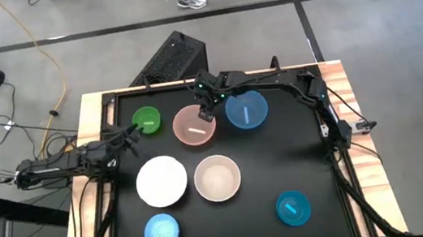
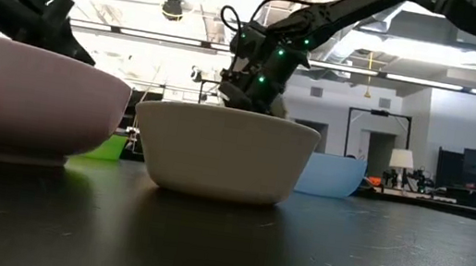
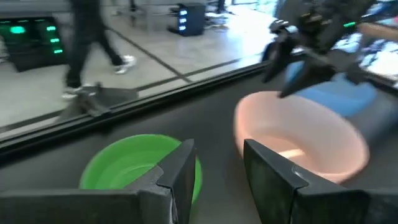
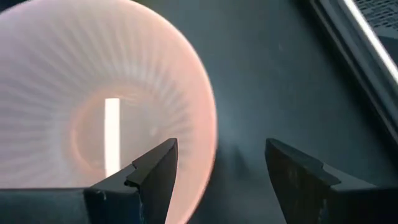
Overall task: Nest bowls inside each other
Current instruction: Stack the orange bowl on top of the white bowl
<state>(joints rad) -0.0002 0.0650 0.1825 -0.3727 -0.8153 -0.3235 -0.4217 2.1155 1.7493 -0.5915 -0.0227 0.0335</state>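
From above, all seven bowls sit apart on the black worktop, none nested: green bowl at eleven o'clock, pink bowl near twelve, blue bowl at one, white bowl and cream bowl around the centre, light blue bowl at seven, teal bowl at five. The right end effector hangs over the pink bowl's far rim; the left end effector points at the green bowl's near edge. A person's feet show on the floor beyond the worktop.

The level view hides most of that: the cream bowl fills the middle and the white bowl the nine o'clock side, with slivers of green bowl and blue bowl behind. It shows the right end effector raised above the worktop.

The left wrist view shows the left end effector parted to a middling gap, holding nothing, its fingers in front of the green bowl and pink bowl, with the right arm beyond.

The right wrist view shows the right end effector spread wide and empty; one finger lies over the pink bowl rim, the other over bare worktop. Whether it touches, I cannot tell.
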